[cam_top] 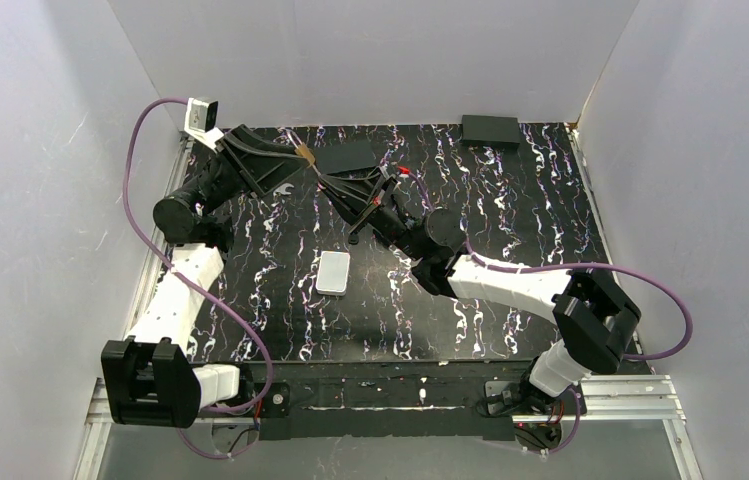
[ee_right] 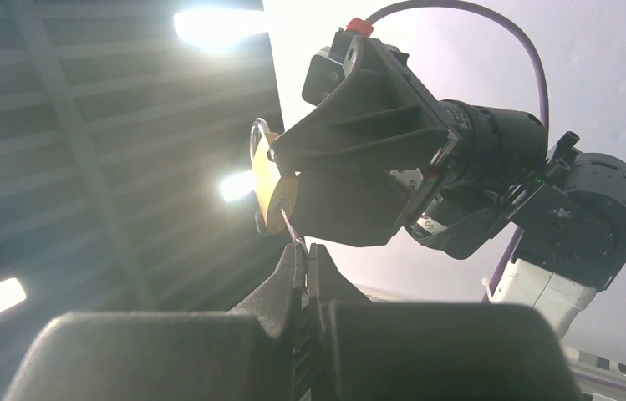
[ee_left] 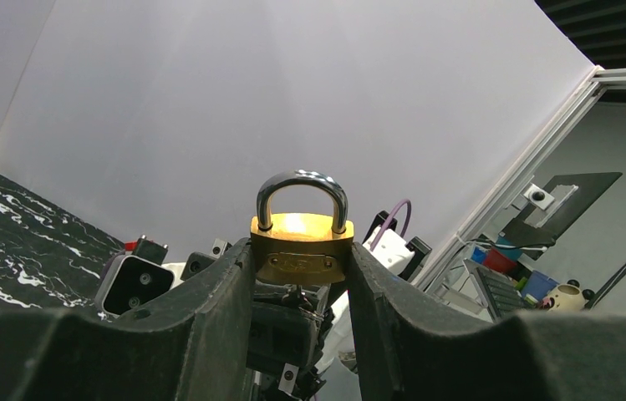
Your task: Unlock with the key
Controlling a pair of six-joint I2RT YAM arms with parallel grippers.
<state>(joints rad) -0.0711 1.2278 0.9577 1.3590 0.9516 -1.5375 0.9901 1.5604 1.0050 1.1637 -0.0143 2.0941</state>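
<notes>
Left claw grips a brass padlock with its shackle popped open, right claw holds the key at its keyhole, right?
No: the shackle is shut, both legs seated in the padlock body, as the left wrist view shows. The rest stands.

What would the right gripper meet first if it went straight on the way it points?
The brass padlock, on its underside, clamped in the left gripper. The key pinched in the right gripper appears to reach its keyhole, though depth is unclear.

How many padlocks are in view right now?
1. The brass padlock is clamped in the left claw, raised over the table's far side; the key in the right claw reaches its base. Others may be hidden.
</notes>
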